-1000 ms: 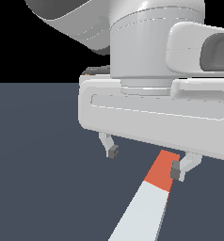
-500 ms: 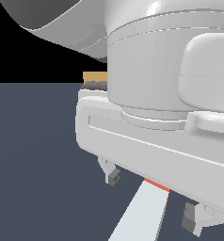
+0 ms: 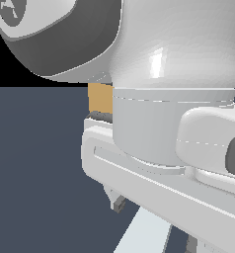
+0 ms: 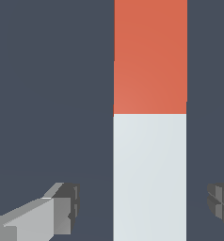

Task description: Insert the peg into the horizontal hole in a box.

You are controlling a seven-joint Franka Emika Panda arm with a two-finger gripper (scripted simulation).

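While the arm's pale housing fills most of the exterior view, we can pick out only a slice of the box (image 3: 99,97), a tan-orange patch behind the wrist toward the exterior view's left; its hole is hidden from us. Below the housing, a pale stretch of the peg (image 3: 143,233) lies on the dark floor (image 3: 35,173), running under the hand. From the wrist view we see the peg (image 4: 149,141) more clearly: a long square bar, grey-white along one part and orange-red along the other, lying flat between the fingers. Our gripper (image 4: 144,207) stands spread wide, one finger (image 4: 62,209) well clear of the bar on one side and the other fingertip just visible at the picture's edge, apart from the bar too. Neither finger touches the peg, and we see dark floor in both gaps.
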